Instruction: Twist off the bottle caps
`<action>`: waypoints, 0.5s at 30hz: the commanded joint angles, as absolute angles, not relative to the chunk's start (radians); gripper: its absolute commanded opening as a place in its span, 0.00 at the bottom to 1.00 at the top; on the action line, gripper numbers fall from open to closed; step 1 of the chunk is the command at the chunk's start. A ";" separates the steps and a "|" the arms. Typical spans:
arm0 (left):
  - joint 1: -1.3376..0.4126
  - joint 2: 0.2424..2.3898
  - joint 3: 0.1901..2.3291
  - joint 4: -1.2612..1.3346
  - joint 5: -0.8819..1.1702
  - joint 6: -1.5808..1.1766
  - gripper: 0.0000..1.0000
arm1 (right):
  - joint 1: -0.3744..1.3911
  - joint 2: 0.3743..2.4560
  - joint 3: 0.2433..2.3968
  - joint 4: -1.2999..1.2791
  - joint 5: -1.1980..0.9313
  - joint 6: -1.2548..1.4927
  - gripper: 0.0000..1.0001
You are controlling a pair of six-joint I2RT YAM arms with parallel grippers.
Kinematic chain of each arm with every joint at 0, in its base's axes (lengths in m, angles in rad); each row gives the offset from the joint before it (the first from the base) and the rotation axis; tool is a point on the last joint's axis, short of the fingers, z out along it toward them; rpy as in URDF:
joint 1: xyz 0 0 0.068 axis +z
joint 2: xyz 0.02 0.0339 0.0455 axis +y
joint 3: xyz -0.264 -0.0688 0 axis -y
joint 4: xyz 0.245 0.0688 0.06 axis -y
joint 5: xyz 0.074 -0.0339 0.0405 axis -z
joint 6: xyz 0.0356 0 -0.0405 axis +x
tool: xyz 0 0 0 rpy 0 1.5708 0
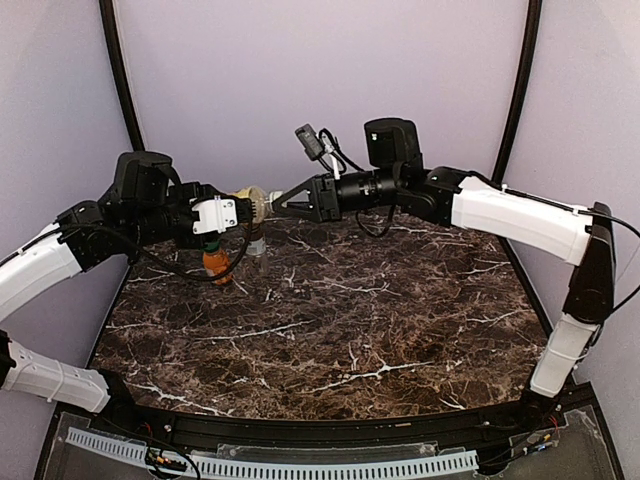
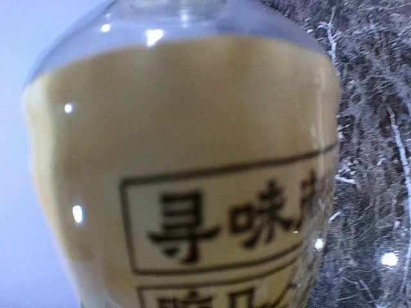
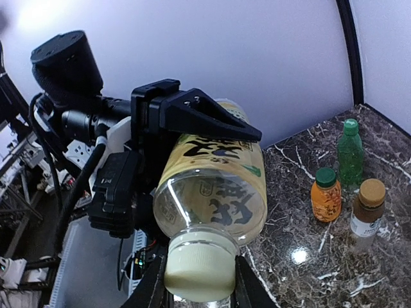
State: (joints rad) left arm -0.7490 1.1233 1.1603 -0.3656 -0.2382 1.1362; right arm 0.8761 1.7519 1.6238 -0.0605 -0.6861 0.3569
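Cream-white, the cap (image 3: 202,266) of the tea bottle (image 3: 212,186) points straight at the right gripper (image 3: 200,289), whose fingers (image 3: 154,292) sit against its two flanks and look clamped on it. The left gripper (image 1: 238,210) is closed around the bottle's body and holds it in the air, lying level over the far left of the table (image 1: 400,330). The bottle's long axis runs left to right, in line with the right wrist, so a roll of that wrist should turn the cap about its own thread; the right arm is the one at the cap.

Bottles count four: the tea bottle aloft, and the orange bottle (image 3: 326,196), green bottle (image 3: 350,154) and brown bottle (image 3: 369,208) standing close together on the table. Caps count four, all still on: one cream-white, one golden-brown, two green.
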 commanded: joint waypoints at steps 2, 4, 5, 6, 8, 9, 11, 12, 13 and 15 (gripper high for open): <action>-0.773 1.111 1.235 -0.628 0.136 0.965 0.28 | 0.928 1.651 1.576 -0.100 -0.656 -0.089 0.00; -0.773 1.116 1.246 -0.652 0.173 0.936 0.27 | 0.947 1.636 1.568 -0.120 -0.627 -0.178 0.00; -0.773 1.121 1.250 -0.666 0.192 0.928 0.27 | 0.957 1.629 1.562 -0.129 -0.618 -0.221 0.00; -0.773 1.123 1.259 -0.674 0.204 0.917 0.27 | 0.965 1.624 1.554 -0.138 -0.612 -0.265 0.00; -0.772 1.126 1.273 -0.698 0.241 0.902 0.27 | 0.983 1.618 1.547 -0.167 -0.597 -0.377 0.00; -0.773 1.129 1.282 -0.711 0.262 0.896 0.27 | 0.992 1.619 1.550 -0.187 -0.591 -0.404 0.00; -0.772 1.130 1.290 -0.724 0.285 0.880 0.27 | 1.004 1.626 1.561 -0.230 -0.557 -0.479 0.00; -0.773 1.130 1.291 -0.726 0.291 0.870 0.27 | 1.008 1.631 1.568 -0.248 -0.542 -0.500 0.00; -0.773 1.129 1.291 -0.728 0.292 0.866 0.27 | 1.008 1.634 1.572 -0.261 -0.526 -0.515 0.00; -0.772 1.126 1.287 -0.726 0.290 0.861 0.27 | 1.011 1.634 1.574 -0.269 -0.492 -0.531 0.06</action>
